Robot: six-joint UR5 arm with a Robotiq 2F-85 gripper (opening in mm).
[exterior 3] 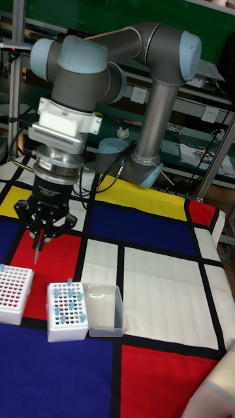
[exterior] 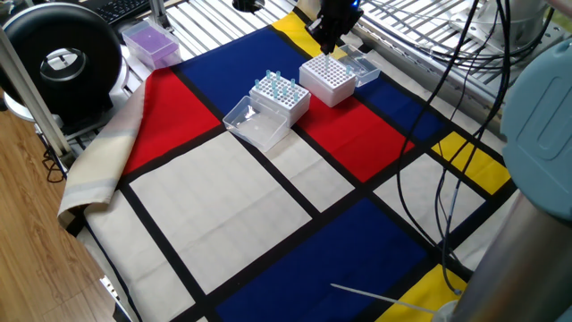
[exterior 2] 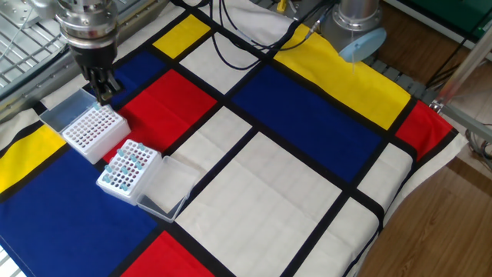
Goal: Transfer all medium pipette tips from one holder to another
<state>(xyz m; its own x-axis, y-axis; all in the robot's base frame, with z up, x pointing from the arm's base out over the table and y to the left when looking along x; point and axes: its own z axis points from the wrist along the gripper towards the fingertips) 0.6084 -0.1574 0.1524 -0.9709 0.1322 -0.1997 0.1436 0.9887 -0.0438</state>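
while the end effector (exterior 3: 39, 243) hangs above the far corner of the checkered desk (exterior: 223, 215), we see its fingers drawn narrow around one of the medium pipette tips (exterior 3: 36, 253), long axis near vertical and point down. directly below and slightly toward the desk's edge sits the receiving holder (exterior 2: 94, 132), a white perforated box that looks almost empty, with one tip at a corner in the tall view. the supply holder (exterior 2: 127, 168), a small gap away from it on the inner side, carries the remaining blue tips, its clear lid (exterior 2: 165, 188) open alongside. we judge the coming move to be a straight descent into a free hole.
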